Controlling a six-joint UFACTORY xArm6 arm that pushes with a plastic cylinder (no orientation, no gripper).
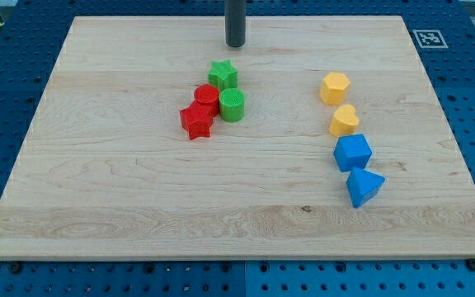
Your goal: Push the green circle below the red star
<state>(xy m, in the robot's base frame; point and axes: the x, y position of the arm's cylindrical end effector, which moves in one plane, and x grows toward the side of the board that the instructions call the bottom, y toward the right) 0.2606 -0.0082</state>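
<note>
The green circle (pixel 232 105) stands left of the board's middle, touching the red circle (pixel 207 99) on its left. The red star (pixel 196 121) lies just below and left of the red circle. A green star (pixel 223 75) sits just above the green circle. My tip (pixel 235 44) is near the view's top edge of the board, above the green star and apart from all blocks.
On the view's right a column runs downward: a yellow hexagon (pixel 335 87), a yellow heart-like block (pixel 344 120), a blue hexagon-like block (pixel 353 153) and a blue triangle-like block (pixel 364 186). The wooden board (pixel 138 206) lies on a blue perforated table.
</note>
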